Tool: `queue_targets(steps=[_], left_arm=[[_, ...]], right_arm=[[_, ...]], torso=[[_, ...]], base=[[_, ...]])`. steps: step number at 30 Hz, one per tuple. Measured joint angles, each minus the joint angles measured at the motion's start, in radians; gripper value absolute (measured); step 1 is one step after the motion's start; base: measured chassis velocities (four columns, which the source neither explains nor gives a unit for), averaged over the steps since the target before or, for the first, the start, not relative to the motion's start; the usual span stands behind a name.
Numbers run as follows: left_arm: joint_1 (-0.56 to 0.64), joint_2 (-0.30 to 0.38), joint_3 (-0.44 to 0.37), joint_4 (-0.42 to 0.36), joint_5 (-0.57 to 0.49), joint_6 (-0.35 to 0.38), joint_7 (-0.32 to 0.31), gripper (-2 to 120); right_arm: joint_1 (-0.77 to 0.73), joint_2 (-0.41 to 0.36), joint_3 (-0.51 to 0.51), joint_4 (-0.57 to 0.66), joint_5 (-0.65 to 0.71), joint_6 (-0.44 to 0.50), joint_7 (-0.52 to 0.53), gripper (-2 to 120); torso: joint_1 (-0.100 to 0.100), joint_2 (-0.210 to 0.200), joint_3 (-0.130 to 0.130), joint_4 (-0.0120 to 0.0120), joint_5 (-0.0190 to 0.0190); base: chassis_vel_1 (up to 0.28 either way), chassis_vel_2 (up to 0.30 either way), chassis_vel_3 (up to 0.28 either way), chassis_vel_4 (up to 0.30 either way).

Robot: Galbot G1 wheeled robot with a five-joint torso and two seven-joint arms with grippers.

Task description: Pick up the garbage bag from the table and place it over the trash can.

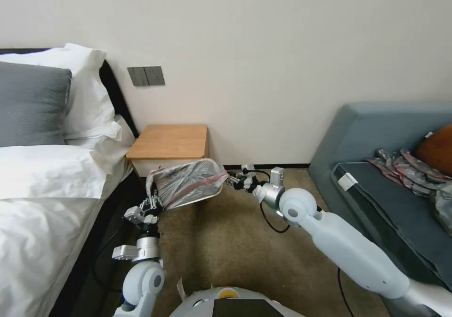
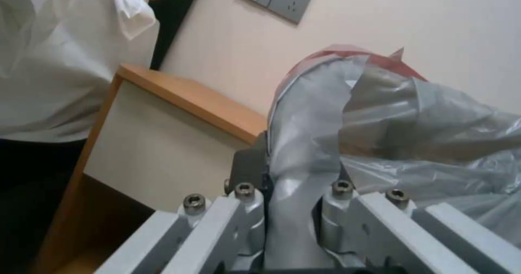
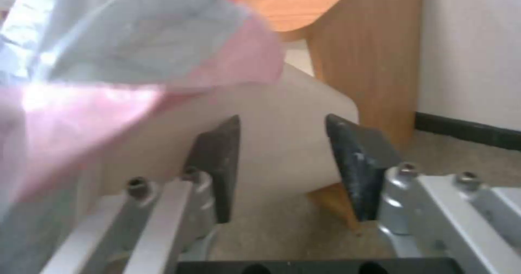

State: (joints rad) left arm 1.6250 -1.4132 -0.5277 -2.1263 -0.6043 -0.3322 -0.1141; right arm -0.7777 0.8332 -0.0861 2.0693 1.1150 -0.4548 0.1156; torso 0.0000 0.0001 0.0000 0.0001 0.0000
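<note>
**Bag stretched over the bin mouth**

Nearest the trash can (image 3: 282, 135), the left gripper (image 1: 149, 207) clamps the garbage bag (image 1: 188, 181) film at its near-left corner. The right gripper (image 1: 234, 181) stands with jaws apart beside the far-right rim, empty in its wrist view. The bag drapes over the can, before the table (image 1: 169, 142).

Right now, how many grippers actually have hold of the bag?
1. The left gripper is shut on the garbage bag at its bed-side end. The right gripper is open at the sofa-side end, beside the trash can.
</note>
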Motion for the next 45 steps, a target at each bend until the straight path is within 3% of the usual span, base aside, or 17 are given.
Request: queue_targets(steps=[6,8,12,14,17,20,22,27,29,34,45], left_arm=[[-0.008,0.003,0.001,0.006,0.002,0.007,-0.016,7],[-0.011,0.009,-0.001,0.008,0.004,0.008,-0.022,7],[-0.013,0.013,-0.002,0.009,0.010,0.008,-0.032,7],[-0.014,0.018,-0.002,0.011,0.023,0.008,-0.038,7],[-0.013,0.023,0.000,0.016,0.046,0.006,-0.038,7],[-0.011,0.026,0.003,0.018,0.064,0.003,-0.036,7],[-0.007,0.033,0.008,0.021,0.104,-0.001,-0.033,7],[-0.006,0.042,0.012,0.019,0.142,-0.004,-0.028,7],[-0.008,0.048,0.017,0.014,0.171,-0.005,-0.023,7],[-0.011,0.048,0.021,0.014,0.217,-0.018,-0.011,7],[-0.012,0.047,0.012,0.008,0.259,-0.027,0.011,7]], right_arm=[[-0.086,0.001,0.040,0.060,-0.022,0.026,0.098,64],[-0.190,0.003,0.098,0.126,-0.031,0.053,0.166,76],[-0.295,0.013,0.173,0.193,-0.044,0.067,0.195,86],[-0.402,0.030,0.250,0.275,-0.042,0.085,0.232,96],[-0.467,0.037,0.300,0.340,-0.018,0.090,0.246,100],[-0.494,0.028,0.320,0.370,-0.028,0.091,0.214,100],[-0.529,-0.014,0.335,0.396,-0.150,0.105,0.090,100],[-0.503,-0.091,0.342,0.397,-0.256,0.121,-0.044,100],[-0.386,-0.160,0.297,0.377,-0.250,0.108,-0.097,100],[-0.147,-0.236,0.181,0.319,-0.227,0.031,-0.218,100],[0.145,-0.282,-0.126,0.242,-0.236,-0.011,-0.292,99]], torso=[[0.000,0.000,0.000,0.0000,0.0000],[0.000,0.000,0.000,-0.0003,0.0001],[0.000,0.000,0.000,-0.0002,-0.0001],[0.000,0.000,0.000,-0.0005,-0.0001],[0.000,0.000,0.000,-0.0003,-0.0001],[0.000,0.000,0.000,-0.0001,0.0000],[0.000,0.000,0.000,0.0000,0.0000],[0.000,0.000,0.000,-0.0005,0.0001],[0.000,0.000,0.000,0.0001,0.0000],[0.000,0.000,0.000,0.0000,0.0000],[0.000,0.000,0.000,-0.0001,0.0000]], base=[[0.000,0.000,0.000,0.000],[0.000,0.000,0.000,0.000],[0.000,0.000,0.000,0.000],[0.000,0.000,0.000,0.000],[0.000,0.000,0.000,0.000],[0.000,0.000,0.000,0.000],[0.000,0.000,0.000,0.000],[0.000,0.000,0.000,0.000],[0.000,0.000,0.000,0.000],[0.000,0.000,0.000,0.000],[0.000,0.000,0.000,0.000]])
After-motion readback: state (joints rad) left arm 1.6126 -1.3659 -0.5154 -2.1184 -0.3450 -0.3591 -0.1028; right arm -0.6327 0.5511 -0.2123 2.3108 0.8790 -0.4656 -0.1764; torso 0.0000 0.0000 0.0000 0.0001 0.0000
